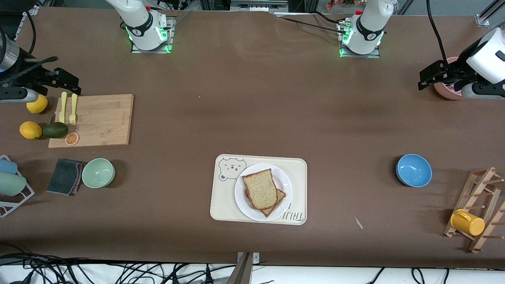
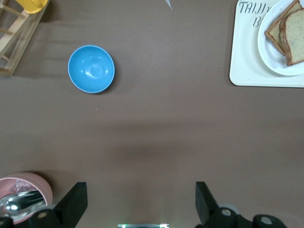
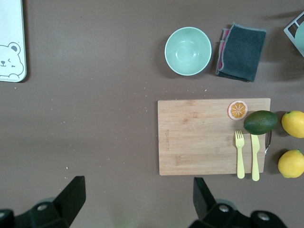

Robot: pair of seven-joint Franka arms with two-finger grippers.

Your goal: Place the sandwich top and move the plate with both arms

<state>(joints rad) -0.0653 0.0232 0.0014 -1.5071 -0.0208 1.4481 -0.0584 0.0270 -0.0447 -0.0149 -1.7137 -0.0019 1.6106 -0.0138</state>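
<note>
The sandwich top (image 1: 259, 188), a tan speckled slice with brown crust, lies askew on a second slice on the white plate (image 1: 282, 178). The plate sits on the cream bear-print tray (image 1: 225, 205), near the front edge at mid-table. My left gripper (image 1: 428, 79) hangs open and empty at the left arm's end of the table, over brown tabletop by a pink bowl; its wrist view shows its open gripper (image 2: 141, 190), the slice (image 2: 294, 38) and the plate (image 2: 270, 59). My right gripper (image 1: 69, 85) hangs open and empty over the cutting board's edge, as its wrist view (image 3: 138, 187) confirms.
A blue bowl (image 1: 413, 170) and a wooden rack with a yellow cup (image 1: 467, 222) stand toward the left arm's end, with a pink bowl (image 1: 446, 90) there too. Toward the right arm's end are the cutting board (image 1: 94, 120), lemons, avocado, green bowl (image 1: 98, 172) and dark cloth (image 1: 65, 176).
</note>
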